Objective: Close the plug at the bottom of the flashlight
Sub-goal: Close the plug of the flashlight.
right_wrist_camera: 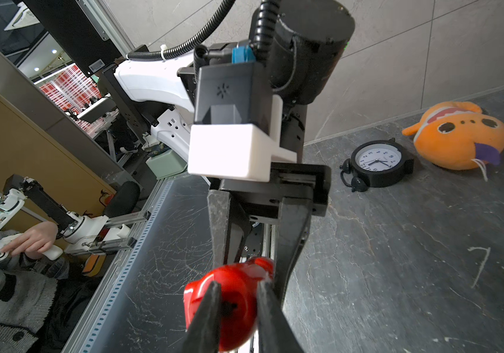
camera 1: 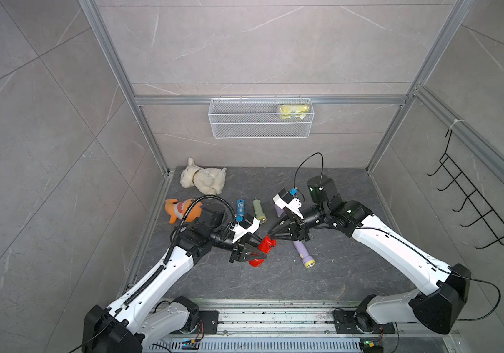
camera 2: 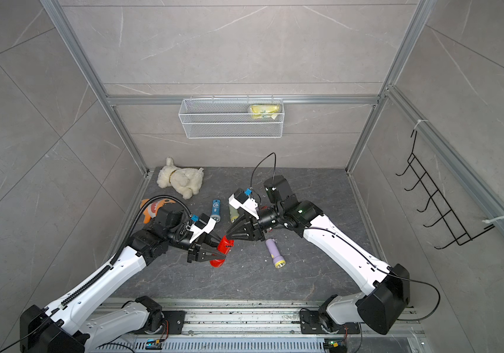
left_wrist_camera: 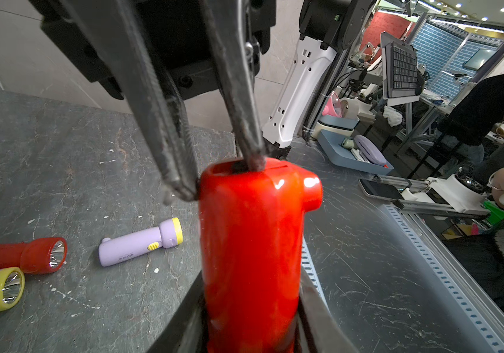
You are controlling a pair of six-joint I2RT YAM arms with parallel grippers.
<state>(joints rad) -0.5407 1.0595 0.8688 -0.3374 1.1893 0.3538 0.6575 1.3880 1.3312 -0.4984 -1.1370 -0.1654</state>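
A red flashlight (camera 1: pixel 266 244) (camera 2: pixel 225 244) hangs tilted above the table, butt end up, and my left gripper (camera 1: pixel 259 253) (camera 2: pixel 217 252) (left_wrist_camera: pixel 250 330) is shut on its body (left_wrist_camera: pixel 250 244). My right gripper (camera 1: pixel 270 233) (camera 2: pixel 227 234) (left_wrist_camera: pixel 218 178) (right_wrist_camera: pixel 237 287) meets that butt end (right_wrist_camera: pixel 197 298) with its jaws nearly together. One fingertip (left_wrist_camera: pixel 253 163) sits in the dark recess of the end face. The other fingertip (left_wrist_camera: pixel 183 191) lies against the outer edge. The plug itself cannot be made out.
On the table lie a purple flashlight (camera 1: pixel 304 253), a green one (camera 1: pixel 259 211), a blue one (camera 1: pixel 240 207), another red one (left_wrist_camera: pixel 30 253), a white plush dog (camera 1: pixel 203 180), an orange plush fish (camera 1: pixel 180 209) and a black clock (right_wrist_camera: pixel 377 163). A wire basket (camera 1: pixel 261 122) hangs on the back wall.
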